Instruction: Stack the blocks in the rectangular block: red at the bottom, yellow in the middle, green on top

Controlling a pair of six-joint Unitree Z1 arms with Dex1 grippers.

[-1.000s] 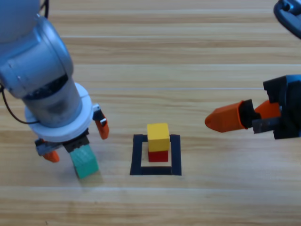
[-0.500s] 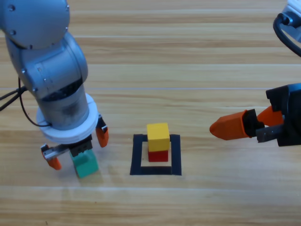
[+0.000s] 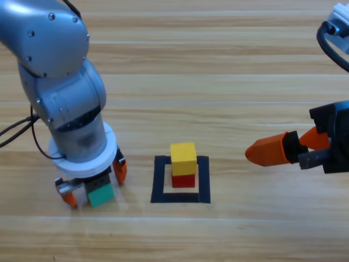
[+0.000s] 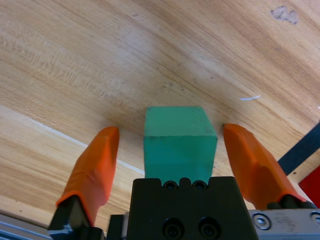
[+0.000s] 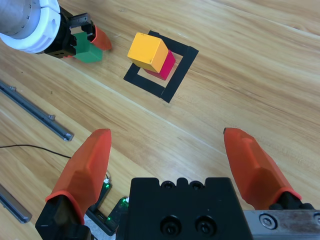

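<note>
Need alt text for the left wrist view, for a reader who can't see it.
The open left gripper straddles the green cube on the wooden table, one orange jaw on each side with gaps between. At the right edge, a strip of black tape and a corner of the red cube show.

The wooden table bears the tape outline, red cube and green cube.

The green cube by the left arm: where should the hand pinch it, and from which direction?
Probably on its two opposite upright faces, coming straight down from above. The green cube sits flat on the table with its sides free, and the left hand already straddles it, one open orange jaw beside each face, not yet touching. A level pinch would suit setting it on the yellow cube.
</note>
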